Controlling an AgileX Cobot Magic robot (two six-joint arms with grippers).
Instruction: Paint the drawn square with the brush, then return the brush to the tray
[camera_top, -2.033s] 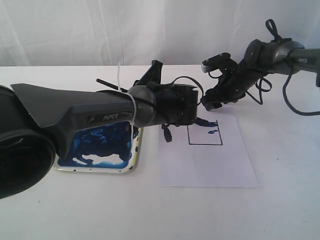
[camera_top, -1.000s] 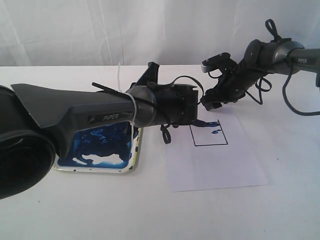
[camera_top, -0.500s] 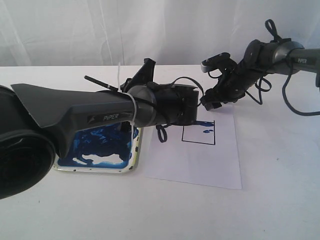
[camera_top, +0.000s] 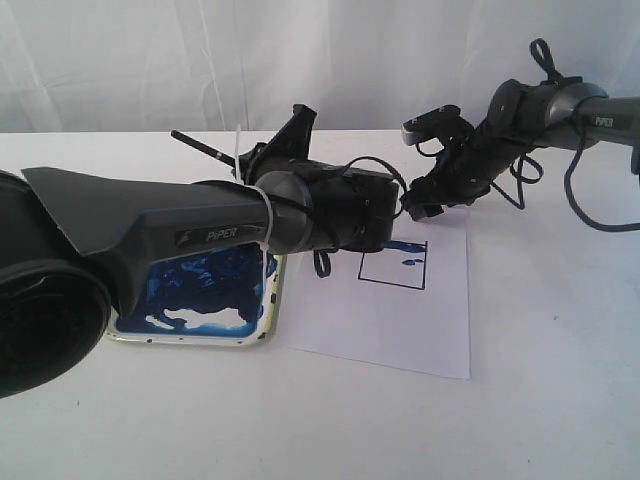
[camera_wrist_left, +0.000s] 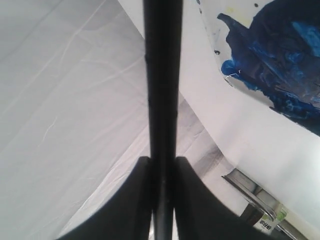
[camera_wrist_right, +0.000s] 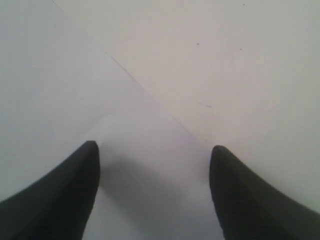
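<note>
Exterior view shows the left end effector (camera_top: 297, 122) closed on the brush (camera_top: 203, 148), above the bench (camera_top: 560, 400) near the gap between the tray (camera_top: 185, 339) and the white paper sheet (camera_top: 400, 335). The long axis of the brush is tilted: the handle end points up and to the left, toward the white curtain, and the shaft goes down to the right, toward the paper. The bristle end is hidden behind the left arm, so I cannot tell if it touches the paper. In the left wrist view the two fingers (camera_wrist_left: 137, 200) press on the black shaft from both sides. The drawn square (camera_top: 392, 268) has some blue strokes at its far edge, and most of its inside is blank. The right end effector (camera_top: 420, 205) is over the far edge of the sheet; its jaws stand wide apart and hold nothing. The tray is smeared with dark blue paint.
</note>
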